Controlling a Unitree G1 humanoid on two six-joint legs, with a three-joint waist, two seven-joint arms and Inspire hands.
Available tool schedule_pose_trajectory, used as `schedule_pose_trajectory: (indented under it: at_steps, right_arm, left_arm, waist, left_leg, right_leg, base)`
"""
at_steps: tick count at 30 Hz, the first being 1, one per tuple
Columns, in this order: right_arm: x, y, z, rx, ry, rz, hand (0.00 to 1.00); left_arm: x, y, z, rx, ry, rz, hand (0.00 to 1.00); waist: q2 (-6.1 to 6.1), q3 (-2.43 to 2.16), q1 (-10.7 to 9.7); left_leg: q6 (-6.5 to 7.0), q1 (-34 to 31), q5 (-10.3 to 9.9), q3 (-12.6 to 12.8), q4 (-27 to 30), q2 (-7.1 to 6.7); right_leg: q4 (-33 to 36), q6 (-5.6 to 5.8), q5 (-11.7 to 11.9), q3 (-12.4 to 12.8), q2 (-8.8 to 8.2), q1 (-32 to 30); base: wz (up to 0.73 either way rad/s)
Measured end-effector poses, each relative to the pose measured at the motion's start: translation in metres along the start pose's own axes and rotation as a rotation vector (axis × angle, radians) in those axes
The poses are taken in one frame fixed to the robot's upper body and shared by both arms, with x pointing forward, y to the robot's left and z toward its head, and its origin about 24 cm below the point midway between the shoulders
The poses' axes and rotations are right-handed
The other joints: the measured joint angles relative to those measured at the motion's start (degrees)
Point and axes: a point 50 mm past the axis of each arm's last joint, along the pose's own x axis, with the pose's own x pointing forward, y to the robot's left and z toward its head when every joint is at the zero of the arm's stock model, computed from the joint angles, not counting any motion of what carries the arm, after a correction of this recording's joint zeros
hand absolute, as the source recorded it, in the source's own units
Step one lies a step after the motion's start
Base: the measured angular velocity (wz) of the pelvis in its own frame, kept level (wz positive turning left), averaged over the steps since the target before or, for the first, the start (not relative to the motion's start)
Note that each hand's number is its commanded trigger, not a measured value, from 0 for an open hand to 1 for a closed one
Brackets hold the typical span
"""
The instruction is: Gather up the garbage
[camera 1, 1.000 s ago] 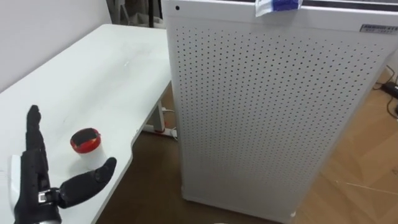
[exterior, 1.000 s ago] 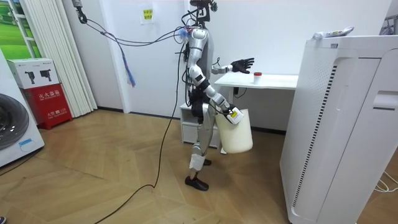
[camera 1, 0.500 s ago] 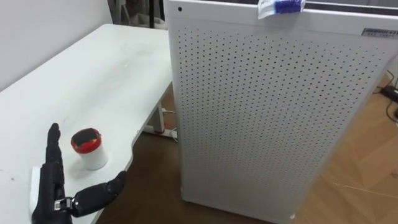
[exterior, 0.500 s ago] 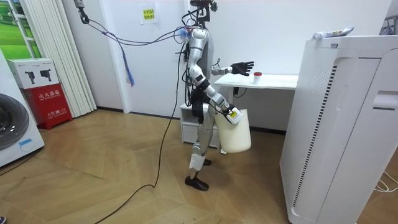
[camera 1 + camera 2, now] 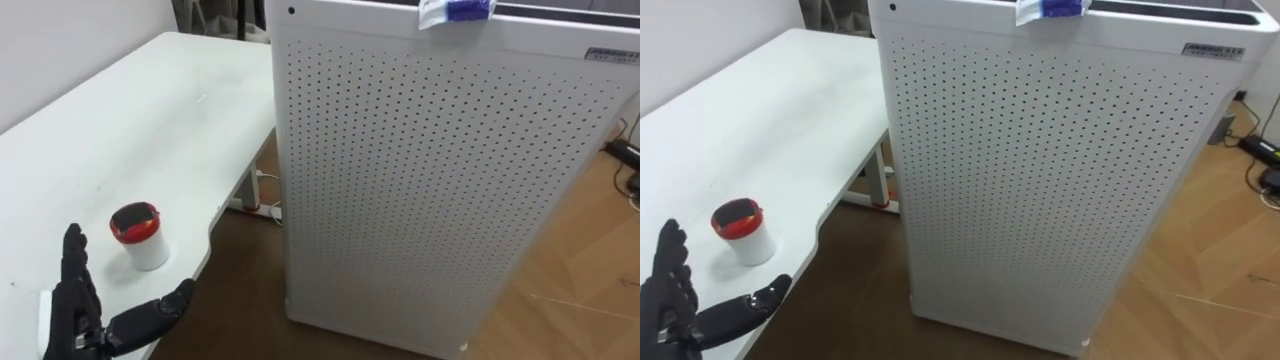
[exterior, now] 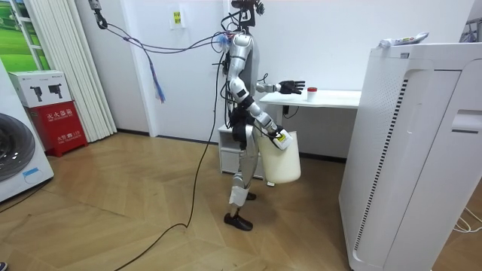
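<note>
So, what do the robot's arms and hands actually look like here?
The left hand is black with a white plate on its back, with slim segmented fingers and a thicker, rounded thumb. In the room view both arms are silver-grey with dark joints, and the right hand is dark with a small white tag on it.

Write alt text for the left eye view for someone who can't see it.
The robot's open left hand hovers over a white table, near a white cup with a red lid. A tall white perforated cabinet stands to the right, a blue-and-white wrapper on top.
</note>
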Motion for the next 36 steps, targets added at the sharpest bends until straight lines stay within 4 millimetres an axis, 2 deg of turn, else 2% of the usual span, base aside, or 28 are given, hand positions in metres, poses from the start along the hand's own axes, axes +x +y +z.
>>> schedule_pose_trajectory:
  at_steps: [4, 6, 11, 17, 20, 25, 36]
  right_arm:
    - [0.000, 0.001, 0.000, 0.001, -0.001, 0.002, 1.00]
    - [0.000, 0.001, 0.000, 0.000, -0.001, 0.002, 1.00]
    - [0.000, 0.001, 0.000, 0.000, -0.001, 0.000, 1.00]
    - [0.000, 0.001, -0.001, -0.026, 0.008, 0.004, 1.00]
    - [0.000, 0.002, -0.002, -0.026, 0.013, 0.004, 1.00]
    - [-0.003, 0.003, -0.008, -0.016, 0.034, 0.001, 1.00]
    - [-0.006, 0.005, -0.015, -0.006, 0.053, -0.012, 1.00]
  left_arm:
    - [0.001, 0.000, 0.000, -0.006, 0.000, 0.016, 0.00]
    - [0.001, 0.001, -0.005, -0.012, 0.027, 0.028, 0.00]
    - [0.002, 0.002, -0.006, -0.017, 0.032, 0.059, 0.00]
    - [0.007, 0.001, -0.002, -0.025, 0.015, 0.068, 0.00]
    - [0.010, -0.002, 0.002, -0.032, 0.002, 0.065, 0.00]
    - [0.022, -0.008, 0.003, -0.037, -0.004, 0.066, 0.00]
    - [0.030, -0.013, 0.008, -0.060, 0.002, 0.063, 0.00]
  waist:
    - [0.18, -0.08, 0.0]
    - [0.72, -0.38, 0.0]
    - [1.31, -0.48, -0.2]
    - [1.41, -0.39, -0.4]
    - [1.49, -0.20, -0.4]
    - [1.53, -0.16, -0.4]
    - [1.18, -0.07, -0.4]
  left_leg:
    - [0.00, 0.3, 0.0, 0.1, 0.0, -0.01]
    - [0.00, 0.7, 0.0, 0.4, 0.0, 0.00]
    - [0.00, 1.0, 0.0, 1.0, -0.1, 0.12]
    - [0.00, 1.0, 0.0, 1.1, 0.0, 0.12]
    - [0.00, 0.5, 0.0, 1.2, 0.0, 0.13]
    - [0.01, 0.4, 0.0, 1.3, 0.1, 0.14]
    - [0.00, -0.1, 0.0, 1.6, -0.1, 0.19]
  right_leg:
    - [0.0, 0.00, 0.0, 0.3, 0.00, 0.0]
    - [0.1, 0.00, 0.0, 0.5, -0.03, 0.1]
    - [0.3, -0.01, 0.0, 1.0, 0.05, 0.1]
    - [0.8, 0.00, 0.0, 1.3, 0.02, -0.3]
    - [1.1, -0.01, 0.0, 1.5, 0.01, -1.0]
    - [1.1, -0.01, 0.0, 1.5, 0.03, -1.0]
    - [1.0, -0.01, 0.0, 1.7, 0.04, -1.8]
  base:
    - [-0.02]
    - [-0.07]
    - [-0.05]
    - [-0.01]
    - [-0.03]
    - [0.00]
    - [-0.01]
